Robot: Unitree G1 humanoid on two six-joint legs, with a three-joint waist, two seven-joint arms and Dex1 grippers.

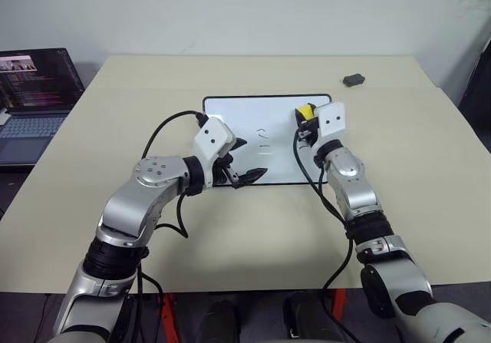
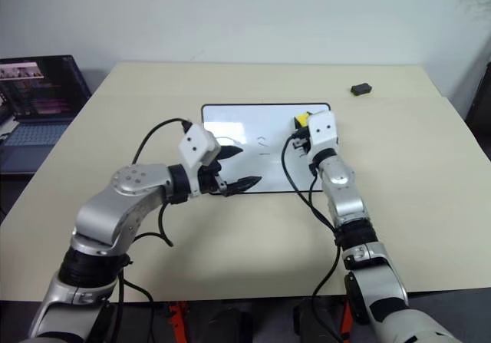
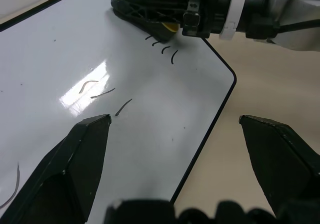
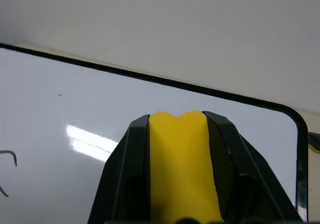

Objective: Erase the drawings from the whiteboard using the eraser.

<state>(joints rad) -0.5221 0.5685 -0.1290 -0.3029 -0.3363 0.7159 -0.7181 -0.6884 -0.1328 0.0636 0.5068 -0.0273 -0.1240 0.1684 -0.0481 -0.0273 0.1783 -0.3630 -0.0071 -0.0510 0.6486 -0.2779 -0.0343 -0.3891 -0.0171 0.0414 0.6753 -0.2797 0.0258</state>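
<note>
Right wrist view shows the eraser (image 4: pixel 180 169), a yellow block, pinched between the two black fingers of the right gripper (image 4: pixel 181 134), with the whiteboard (image 4: pixel 60 114) lying beyond it. In the left eye view the eraser (image 1: pixel 305 113) sits right of centre, over the board's upper right corner, and the left wrist view shows it just above a row of short curved strokes, one group of the drawings (image 3: pixel 162 46). Whether the felt touches the surface cannot be told. More thin squiggles lie at the middle of the board (image 1: pixel 265 137) and a few dashes lower down in the left wrist view.

Just left of frame centre, the left gripper (image 1: pixel 239 170) hovers over the board's lower left edge with its fingers spread and nothing between them.

Around this lie the beige desk (image 1: pixel 245 228), a small dark lump (image 1: pixel 354 79) at the upper right, and a laptop (image 1: pixel 34 101) at the left edge.

The wiping step looks about to begin: marks remain in all groups. The next move probably calls for pressing the felt flat and sweeping across the strokes beside it, while the empty gripper could steady the frame.
</note>
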